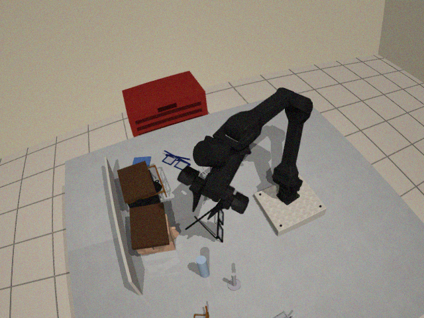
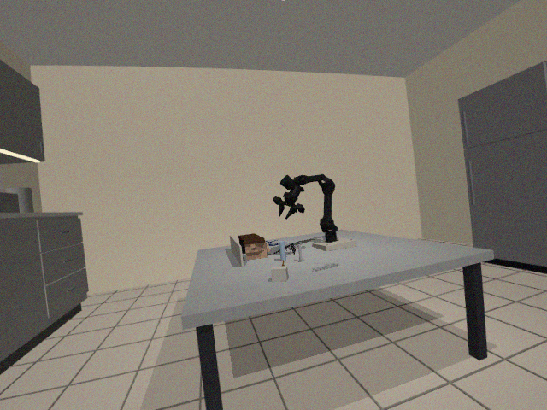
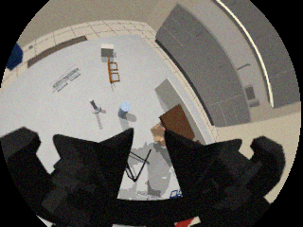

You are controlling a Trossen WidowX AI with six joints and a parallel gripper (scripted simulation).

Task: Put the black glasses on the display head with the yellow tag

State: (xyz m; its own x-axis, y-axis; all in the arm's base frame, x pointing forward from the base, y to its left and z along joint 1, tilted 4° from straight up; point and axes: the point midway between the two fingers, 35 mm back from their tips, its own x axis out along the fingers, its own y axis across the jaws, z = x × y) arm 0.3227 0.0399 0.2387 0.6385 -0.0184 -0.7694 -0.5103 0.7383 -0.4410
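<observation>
Parted empty hand [image 3: 148,151] above black glasses [image 3: 140,165], table [image 3: 38,101]
</observation>
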